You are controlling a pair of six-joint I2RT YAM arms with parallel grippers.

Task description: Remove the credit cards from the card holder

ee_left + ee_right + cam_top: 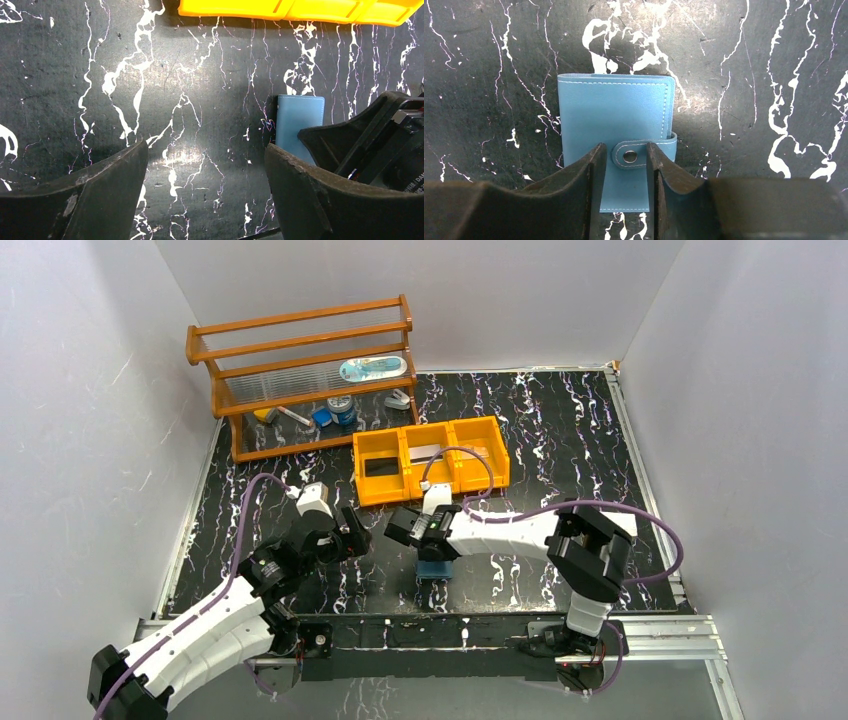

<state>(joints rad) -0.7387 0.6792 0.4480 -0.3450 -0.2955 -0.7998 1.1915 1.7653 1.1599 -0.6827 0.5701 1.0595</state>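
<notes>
End effector [625,150], right, astride card holder [614,110] tab

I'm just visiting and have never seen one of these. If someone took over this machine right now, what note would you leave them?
Left end effector: open, empty, over bare table beside the card holder.
Right end effector: open, fingers straddling the holder's snap tab, not yet gripping.
Card holder: flat on the table, closed, snapped.
Done: holder not opened yet; no credit cards showing near it.
Left: unsnap, open, pull the cards out.
</notes>
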